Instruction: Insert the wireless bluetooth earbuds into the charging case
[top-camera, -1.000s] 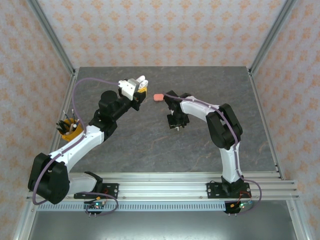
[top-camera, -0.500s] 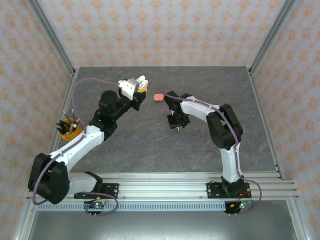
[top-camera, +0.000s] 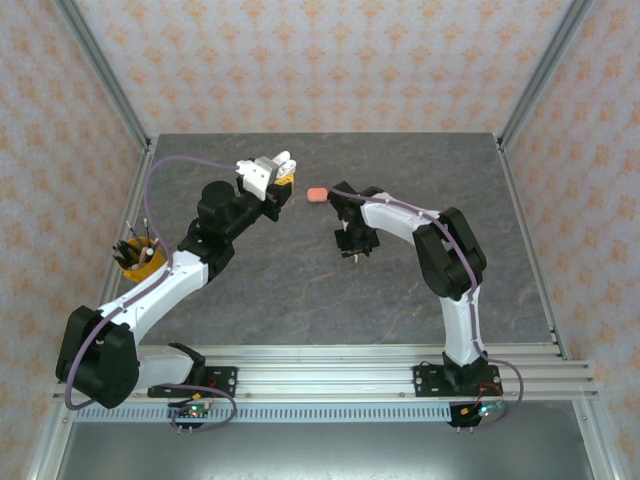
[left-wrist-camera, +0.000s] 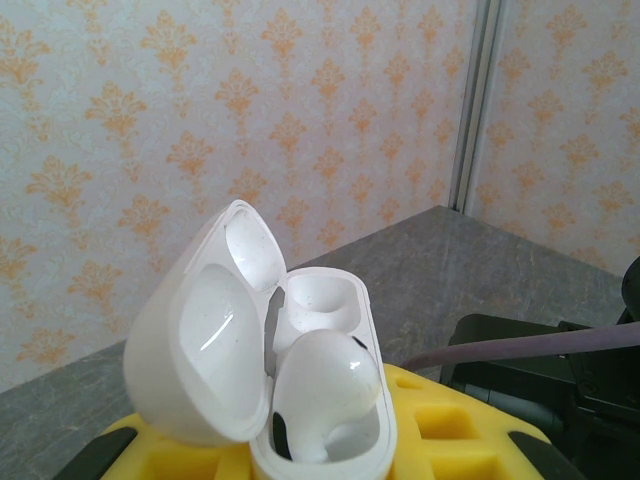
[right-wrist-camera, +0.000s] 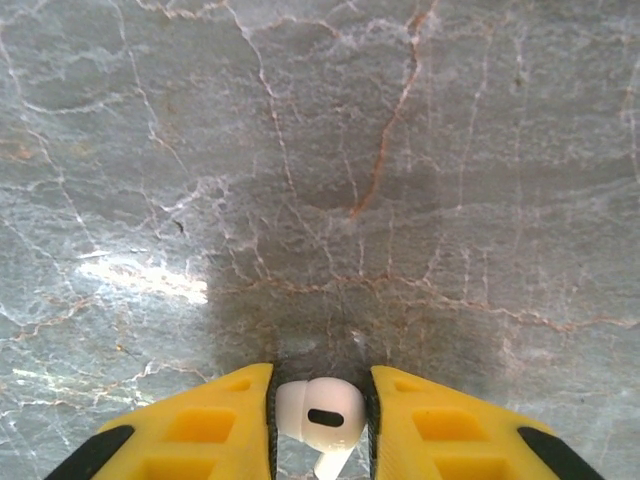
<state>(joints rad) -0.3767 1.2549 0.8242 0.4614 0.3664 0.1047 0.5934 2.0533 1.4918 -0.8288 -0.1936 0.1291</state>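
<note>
on the grey marbled bench (top-camera: 300, 290) a small coral-red item (top-camera: 316, 192) is seen lying toward the far edge, near the middle, in the gap between the two tools. it is neither a case nor an earbud. a yellow holder (top-camera: 138, 257) with dark things in it is placed at the left edge, beside the left arm, and a purple cable (top-camera: 175, 163) is looped over that arm.

from above, the left tool (top-camera: 276, 174) is seen raised and tilted toward the far edge with something white at its tip, while the right tool (top-camera: 350, 248) is pointed down at the bench near its middle. in the left wrist view the white charging case (left-wrist-camera: 375, 340) is seen pinched between the yellow fingers (left-wrist-camera: 440, 420), its lid (left-wrist-camera: 200, 350) swung open to the left. in the right wrist view a white earbud (right-wrist-camera: 320, 405) is seen pinched between the yellow fingers (right-wrist-camera: 200, 430), which are pressed against its two sides over bare bench.

inside the case, the nearer socket is filled by a second white earbud (left-wrist-camera: 325, 385), its rounded head standing above the rim, and the farther socket (left-wrist-camera: 318, 300) is left empty.
</note>
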